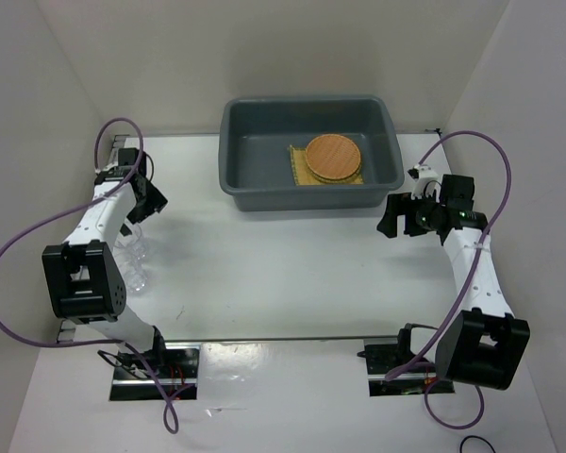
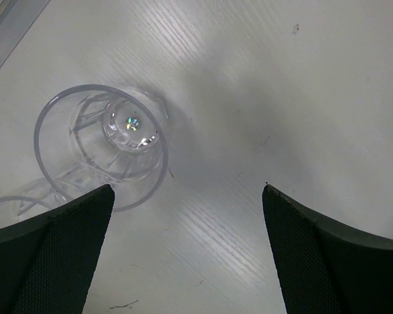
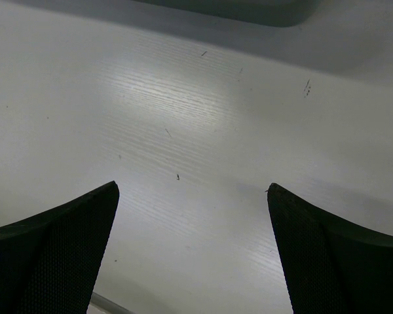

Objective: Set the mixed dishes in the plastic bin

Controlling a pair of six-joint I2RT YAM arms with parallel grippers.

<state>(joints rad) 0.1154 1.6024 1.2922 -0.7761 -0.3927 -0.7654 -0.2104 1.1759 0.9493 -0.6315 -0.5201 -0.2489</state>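
The dark grey plastic bin (image 1: 243,184) stands at the back centre. Inside it a round orange-brown disc (image 1: 333,157) lies on a square yellow bamboo mat (image 1: 299,164). Two clear glass cups (image 1: 132,249) (image 1: 139,277) stand at the left, beside the left arm. My left gripper (image 1: 152,200) is open and empty. In the left wrist view (image 2: 187,190) one cup (image 2: 101,145) stands upright just beyond its left finger (image 2: 65,242), and a second cup's rim (image 2: 10,204) shows at the left edge. My right gripper (image 1: 394,220) (image 3: 191,188) is open and empty, right of the bin's front corner.
White walls close in the table on the left, right and back. The bin's lower edge (image 3: 249,8) shows at the top of the right wrist view. Purple cables (image 1: 19,241) loop off both arms. Bare white table (image 1: 283,274) lies between the arms.
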